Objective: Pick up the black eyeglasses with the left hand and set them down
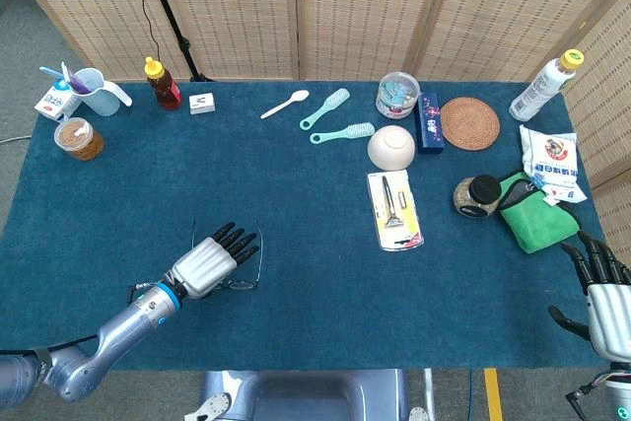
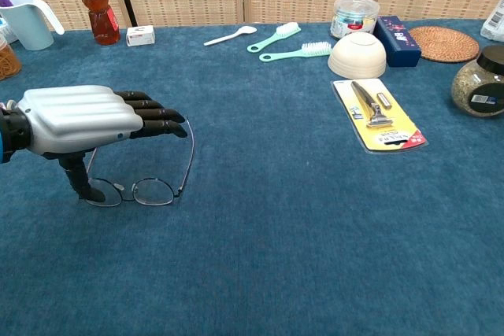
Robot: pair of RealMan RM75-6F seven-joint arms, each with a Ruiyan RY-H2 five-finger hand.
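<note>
1. Covering the whole table [image 1: 325,342] is a dark blue, felt-like cloth; woven wicker screens [image 1: 365,7] close off the back, with grey floor showing at the left.
2. Black eyeglasses [image 2: 150,182] lie on the cloth near the front left, lenses toward the robot and temples pointing away.
3. Directly above them the left hand [image 2: 87,120] hovers palm down, fingers [image 2: 161,116] stretched out flat and holding nothing; its thumb reaches down to the left lens area, though I cannot tell whether it touches the frame.
4. Only the head view shows the right hand [image 1: 603,293], at the front right corner with fingers apart and nothing in it, near a green cloth [image 1: 537,214], a white pouch [image 1: 552,160] and a white bottle [image 1: 542,86].
5. That view alone shows an orange-filled jar [image 1: 79,138] whole.
6. Only the chest view shows the gap between palm and glasses, the thumb's downward reach, and the razor pack [image 2: 378,116] beside the upturned bowl [image 2: 357,54] in close detail.
</note>
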